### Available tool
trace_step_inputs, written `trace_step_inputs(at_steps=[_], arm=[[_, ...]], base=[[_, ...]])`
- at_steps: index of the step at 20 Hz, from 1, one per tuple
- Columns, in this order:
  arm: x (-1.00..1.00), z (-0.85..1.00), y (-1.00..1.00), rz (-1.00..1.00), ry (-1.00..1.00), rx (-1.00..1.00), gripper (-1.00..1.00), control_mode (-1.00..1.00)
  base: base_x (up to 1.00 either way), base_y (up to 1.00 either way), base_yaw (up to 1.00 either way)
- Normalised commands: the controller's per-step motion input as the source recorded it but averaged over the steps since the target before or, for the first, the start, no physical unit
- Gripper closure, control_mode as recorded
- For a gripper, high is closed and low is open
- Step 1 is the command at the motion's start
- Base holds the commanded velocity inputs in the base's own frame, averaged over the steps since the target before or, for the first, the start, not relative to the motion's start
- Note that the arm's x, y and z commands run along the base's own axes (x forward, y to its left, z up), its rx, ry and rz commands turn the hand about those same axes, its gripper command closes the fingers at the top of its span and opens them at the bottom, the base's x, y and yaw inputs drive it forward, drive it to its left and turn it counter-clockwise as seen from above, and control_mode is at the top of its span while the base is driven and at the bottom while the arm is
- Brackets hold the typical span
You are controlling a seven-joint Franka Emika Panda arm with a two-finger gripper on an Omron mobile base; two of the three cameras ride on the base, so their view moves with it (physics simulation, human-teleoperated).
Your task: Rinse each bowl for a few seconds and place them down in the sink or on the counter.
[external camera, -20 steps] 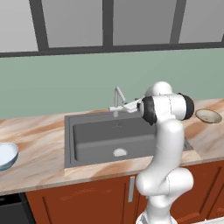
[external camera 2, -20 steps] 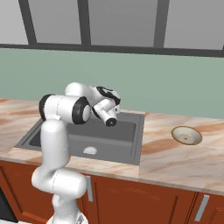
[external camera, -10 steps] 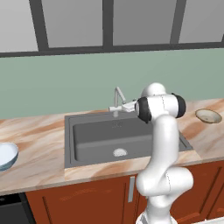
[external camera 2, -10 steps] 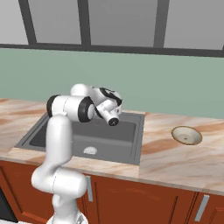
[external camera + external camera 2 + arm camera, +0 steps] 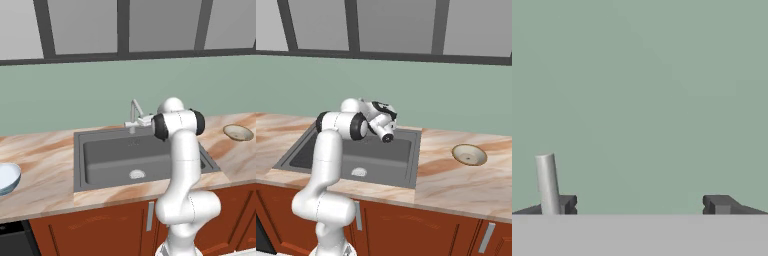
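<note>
The tool [image 5: 639,205] stands released, its two dark tips wide apart at the bottom of the hand view with nothing between them. Ahead of it is the plain green wall [image 5: 662,90], and a slim silver rod [image 5: 548,182], apparently part of the tap, rises just in front of the tip at lower left; whether they touch cannot be told.

Compared with a second ago, the arm's elbow has drawn in toward the middle of the left base view, and the hand has moved closer to the tap [image 5: 134,116] at the back rim of the sink [image 5: 115,160]. In the right base view the wrist sits much as before, over the basin near frame centre.

Neither bowl has moved. The pale blue-white bowl [image 5: 7,177] rests on the bench [image 5: 45,165] at the left edge of the left base view, well apart from the sink. The beige-tan bowl [image 5: 469,154] lies on the bench at centre right of the right base view, to the right of the sink and well clear of the arm.
</note>
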Motion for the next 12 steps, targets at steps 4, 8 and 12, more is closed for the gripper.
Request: trace_step_inputs(at_steps=[4,8,12], arm=[[0.38,-0.11,0.0,0.0,0.0,0.04,-1.0,-1.0],[0.3,-0.14,0.0,-0.01,0.0,0.03,-1.0,-1.0],[0.26,-0.14,-0.03,-0.02,0.01,0.01,-1.0,-1.0]], base=[[0.0,0.0,0.0],[0.0,0.0,0.0],[0.0,0.0,0.0]])
